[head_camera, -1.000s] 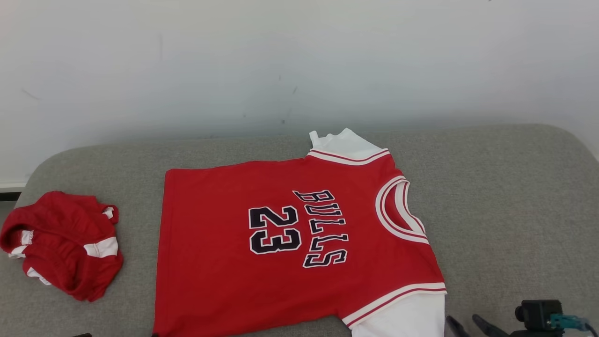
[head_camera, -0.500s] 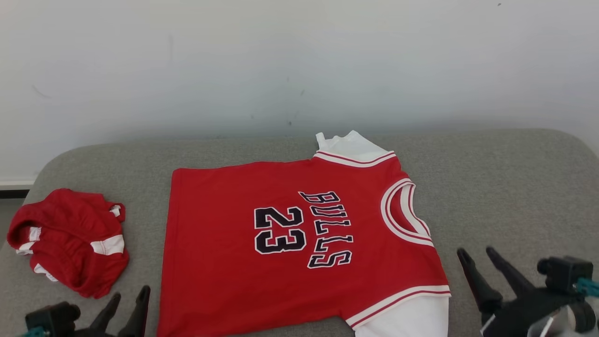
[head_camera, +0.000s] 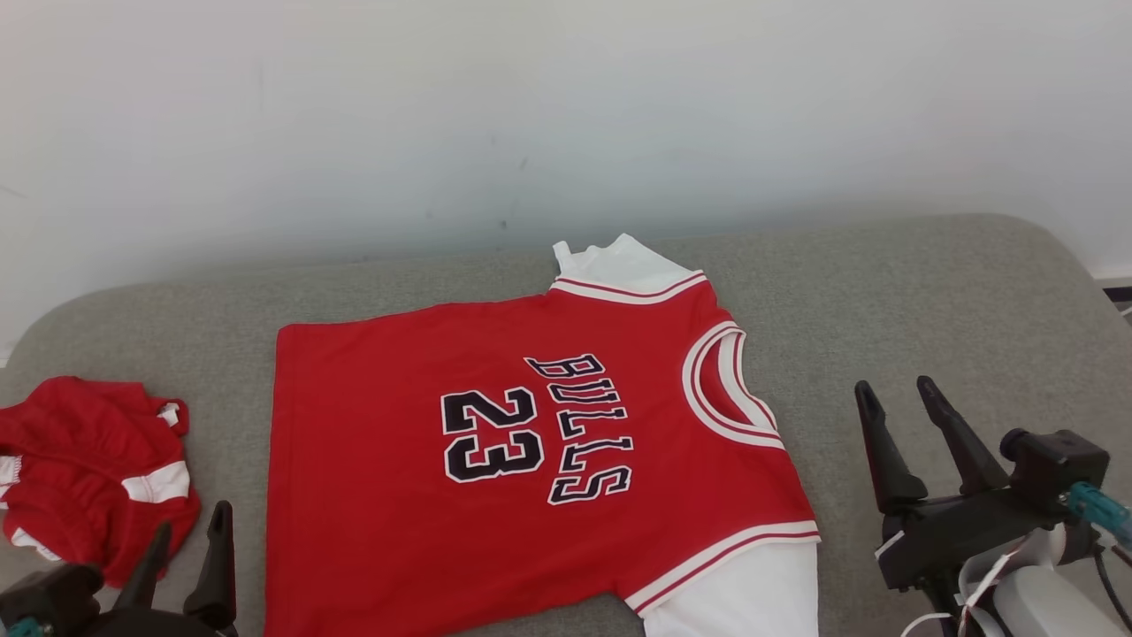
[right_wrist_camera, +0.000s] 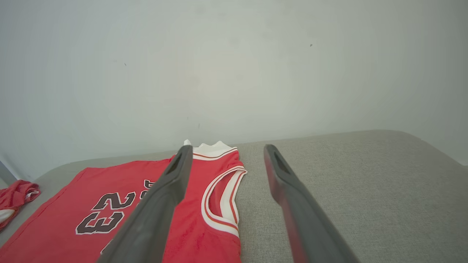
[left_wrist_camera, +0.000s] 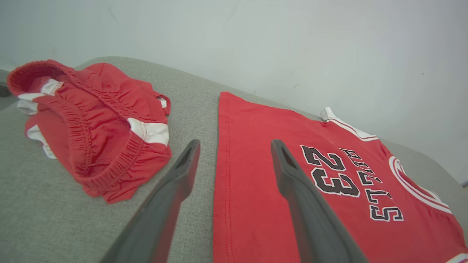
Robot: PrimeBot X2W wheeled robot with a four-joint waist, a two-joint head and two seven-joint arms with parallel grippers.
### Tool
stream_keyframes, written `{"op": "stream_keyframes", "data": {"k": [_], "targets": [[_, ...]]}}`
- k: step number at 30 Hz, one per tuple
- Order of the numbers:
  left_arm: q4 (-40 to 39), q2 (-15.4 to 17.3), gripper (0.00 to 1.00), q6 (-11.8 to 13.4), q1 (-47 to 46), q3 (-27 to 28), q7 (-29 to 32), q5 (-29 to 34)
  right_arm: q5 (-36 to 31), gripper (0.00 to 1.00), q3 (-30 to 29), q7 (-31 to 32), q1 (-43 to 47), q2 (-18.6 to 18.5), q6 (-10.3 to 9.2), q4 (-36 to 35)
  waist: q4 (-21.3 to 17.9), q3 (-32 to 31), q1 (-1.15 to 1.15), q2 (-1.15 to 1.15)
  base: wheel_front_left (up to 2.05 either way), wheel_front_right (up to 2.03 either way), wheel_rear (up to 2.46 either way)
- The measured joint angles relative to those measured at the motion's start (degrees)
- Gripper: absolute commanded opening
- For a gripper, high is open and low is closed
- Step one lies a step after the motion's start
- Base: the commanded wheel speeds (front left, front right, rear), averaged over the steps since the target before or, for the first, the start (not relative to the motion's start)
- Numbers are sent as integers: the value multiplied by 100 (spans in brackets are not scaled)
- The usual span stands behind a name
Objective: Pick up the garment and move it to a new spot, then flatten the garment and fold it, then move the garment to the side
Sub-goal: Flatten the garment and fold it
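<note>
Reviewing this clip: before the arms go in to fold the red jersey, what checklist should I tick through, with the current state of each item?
1. Is the left gripper open and empty: ok.
2. Is the right gripper open and empty: ok.
3. Is the jersey spread flat, print up: ok.
4. Are the shorts apart from the jersey, with bare cushion between them: ok.
5. Is the near sleeve lying flat: cannot tell, as the head view's bottom edge cuts it off.
</note>
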Motion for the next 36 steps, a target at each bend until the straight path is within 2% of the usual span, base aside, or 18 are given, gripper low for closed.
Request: {"op": "stream_keyframes", "data": {"k": [10,16,18,23,36], "targets": [[-16,-782,100,0,208,886,-1,800,-695,100,66,-55,-96,282,-108,264,-184,61,0,0,0,0,0],[-111,-1047,100,1,561,1422,-9,1368,-928,100,13,-79,-97,403,-113,374,-293,46,0,0,0,0,0],[-141,-1095,100,0,580,1402,-9,1560,-1001,100,-8,-92,-76,403,-114,391,-329,49,0,0,0,0,0],[-165,-1062,100,0,624,1330,-9,2496,-1192,100,-64,-92,-34,423,-125,447,-361,69,0,0,0,0,0],[-299,-1255,100,0,644,1519,-9,2921,-1475,100,-224,-93,36,608,-163,513,-342,81,0,0,0,0,0]]}}
